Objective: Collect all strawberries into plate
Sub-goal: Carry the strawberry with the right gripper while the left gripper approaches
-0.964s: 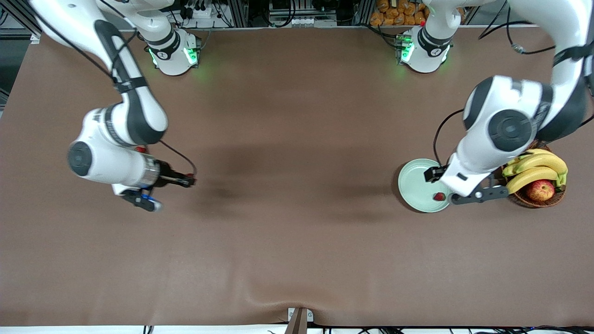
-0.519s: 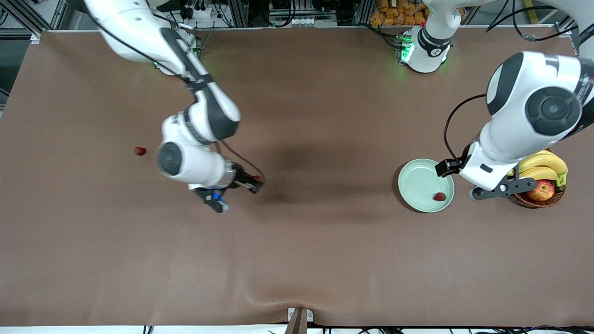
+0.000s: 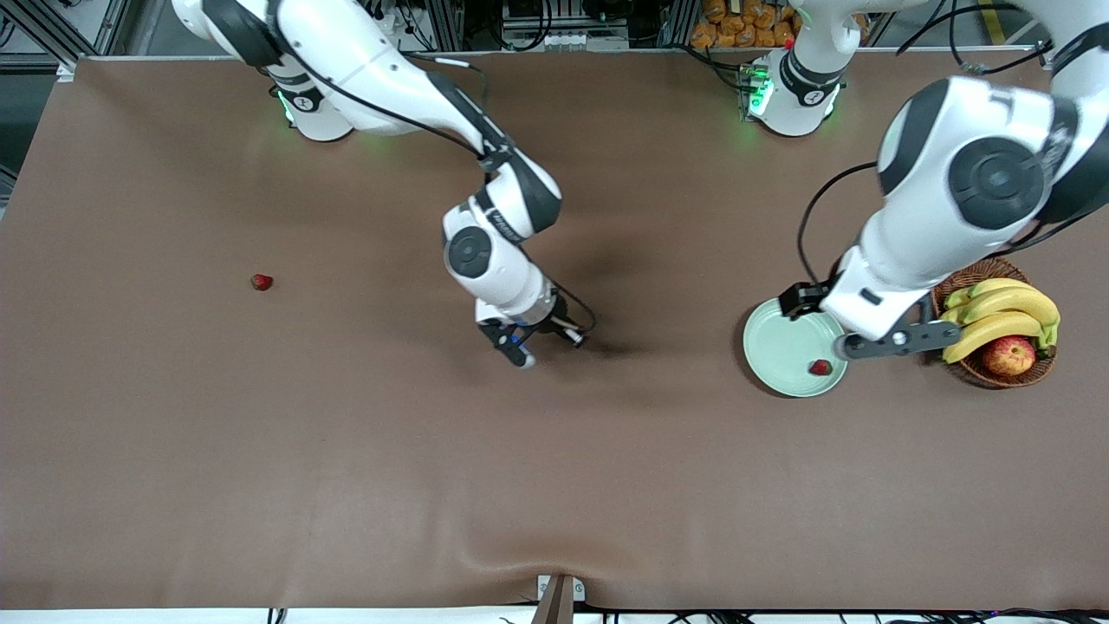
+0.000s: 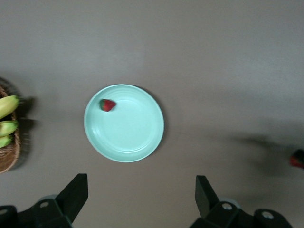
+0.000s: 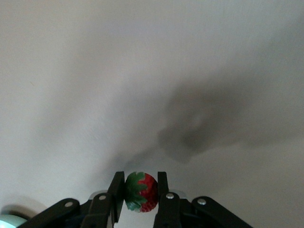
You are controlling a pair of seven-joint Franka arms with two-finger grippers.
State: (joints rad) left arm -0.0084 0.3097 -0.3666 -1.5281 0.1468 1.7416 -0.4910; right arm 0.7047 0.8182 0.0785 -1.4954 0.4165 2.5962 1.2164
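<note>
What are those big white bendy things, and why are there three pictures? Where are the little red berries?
Those are two robot arms bolted to a brown table. One picture looks down from a high camera; the other two come from small cameras on each arm's wrist. The right gripper is up over the middle of the table, its fingers shut on a strawberry. The left gripper hovers open over a mint-green plate, where another strawberry already lies. A third strawberry waits on the table toward the right arm's end. Beside the plate stands a wicker basket with bananas and an apple.
</note>
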